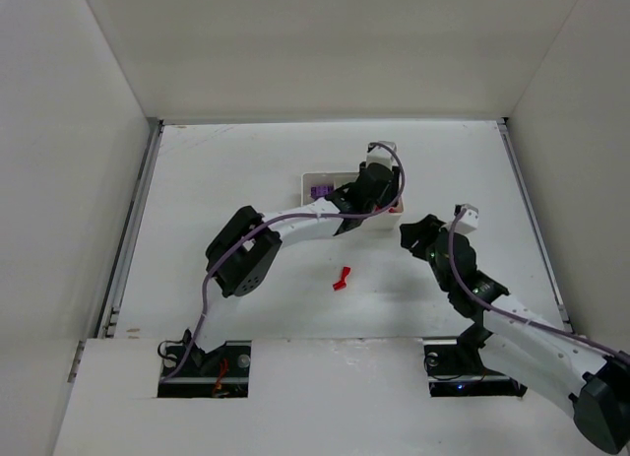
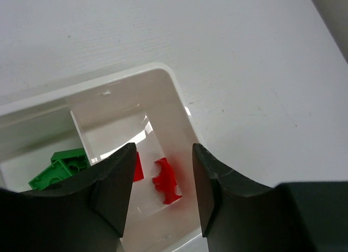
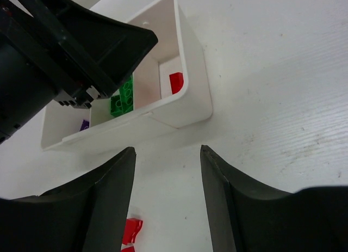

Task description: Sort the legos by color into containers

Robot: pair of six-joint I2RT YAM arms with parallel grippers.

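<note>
Left jaws apart, empty, above tray's (image 2: 182,99) red end, red bricks (image 2: 166,181) inside; right jaws apart, empty, at tray's 4 o'clock; drop seems done; next needs stray red brick (image 1: 341,278), counter (image 1: 246,161), 6 o'clock.

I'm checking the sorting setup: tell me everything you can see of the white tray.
The white tray looks like glossy thin-walled plastic, a rectangle split by two thin dividers into three square compartments. It sits flat on the table. One end compartment holds a purple lego, the middle green legos, the other end red legos. The left gripper hangs open over the red end; whether it touches the tray is unclear.
</note>
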